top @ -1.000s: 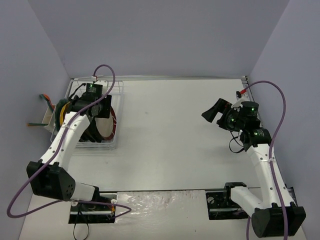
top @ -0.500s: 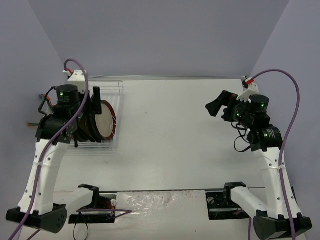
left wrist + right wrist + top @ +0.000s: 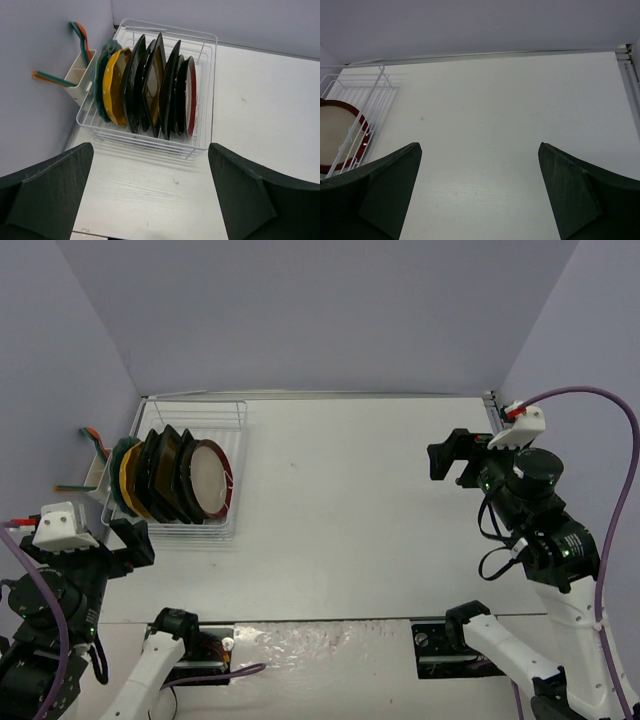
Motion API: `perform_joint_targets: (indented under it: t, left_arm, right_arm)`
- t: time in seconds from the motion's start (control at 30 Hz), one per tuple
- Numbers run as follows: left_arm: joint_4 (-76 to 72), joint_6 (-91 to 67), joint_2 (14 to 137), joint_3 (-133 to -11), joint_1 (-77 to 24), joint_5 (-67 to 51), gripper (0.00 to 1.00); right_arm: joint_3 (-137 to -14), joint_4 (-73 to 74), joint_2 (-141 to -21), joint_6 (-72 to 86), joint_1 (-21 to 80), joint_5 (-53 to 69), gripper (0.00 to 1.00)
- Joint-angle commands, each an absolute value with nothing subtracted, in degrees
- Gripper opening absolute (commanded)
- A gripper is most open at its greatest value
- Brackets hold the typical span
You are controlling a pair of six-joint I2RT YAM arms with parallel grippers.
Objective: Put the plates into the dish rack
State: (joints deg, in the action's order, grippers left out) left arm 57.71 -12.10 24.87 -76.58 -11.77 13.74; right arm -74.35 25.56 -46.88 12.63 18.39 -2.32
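In the top view, the left gripper (image 3: 126, 540) is no longer seen over the dish rack (image 3: 240, 428), where it was half a second ago. It is now found at the lower left of the frame, drawn back toward the near edge of the table (image 3: 350, 490). The row of plates (image 3: 170, 480), earlier partly hidden by the arm, is now fully exposed. The right gripper (image 3: 455, 454) is shifted only slightly, toward the right edge of the frame.

The plates are stood on edge, packed side by side in the rack at the upper left of the top view. A red-rimmed cream plate (image 3: 191, 102) is set at the right end of the row. A yellow dotted plate (image 3: 114, 85) and a scalloped teal plate (image 3: 104, 59) are set at the left end, next to the utensil caddy (image 3: 80, 76).

In the left wrist view, the rack is seen beyond the spread fingers, apart from them. Both grippers' fingers are held wide apart and nothing is gripped. The right gripper is kept well apart from the rack, over bare table.
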Motion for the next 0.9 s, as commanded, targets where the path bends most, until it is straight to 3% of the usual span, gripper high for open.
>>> perform_joint_targets:
  t: [0.0, 0.87]
  left_arm:
    - [62.2, -14.8, 22.4, -75.8, -11.8, 15.5, 0.97]
    - [69.7, -18.4, 11.3, -70.0, -11.8, 15.0, 0.97]
  right_arm:
    - [-71.8, 21.6, -43.4, 9.4, 21.3, -10.8, 1.0]
    - [-61.3, 15.8, -33.7, 9.0, 23.1, -14.5, 1.0]
